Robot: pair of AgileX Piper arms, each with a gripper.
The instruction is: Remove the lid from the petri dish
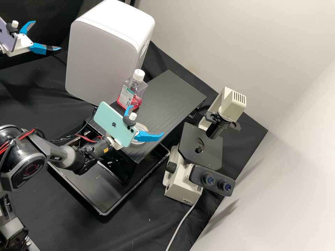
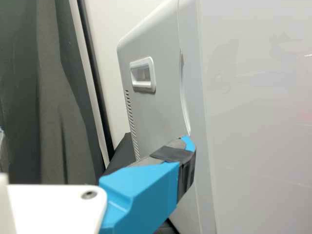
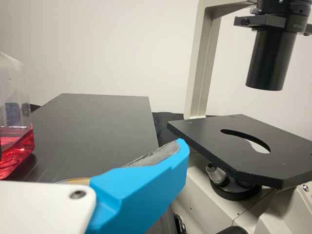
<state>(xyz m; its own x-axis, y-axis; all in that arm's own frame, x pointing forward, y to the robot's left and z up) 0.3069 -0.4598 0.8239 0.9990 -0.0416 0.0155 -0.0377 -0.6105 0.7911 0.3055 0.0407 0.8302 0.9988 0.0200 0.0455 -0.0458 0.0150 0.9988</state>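
Progress on my end is slight: the petri dish (image 1: 143, 128) sits on the near part of the ribbed black platform (image 1: 174, 94), close to the pink-filled flask (image 1: 132, 91), and as far as I can judge its lid is on it, with nothing lifted. The right gripper (image 1: 147, 120) hangs low over the dish with its fingers spread wide, one to each side of it and neither visibly touching (from the right wrist view I get just a tan sliver of the dish rim (image 3: 73, 181) beside the blue finger, with the microscope (image 1: 202, 153) stage beyond). The left gripper (image 1: 47, 35) is held high at the far corner of the counter (image 1: 52, 87), well apart from the dish and beside the white cabinet (image 1: 108, 48), its fingers likewise wide and holding nothing. So the approach looks done and everything else is left: closing on the lid's edge, raising it off the base, and setting it down. I'd guess the base may ride up with the lid, since nothing pins it.
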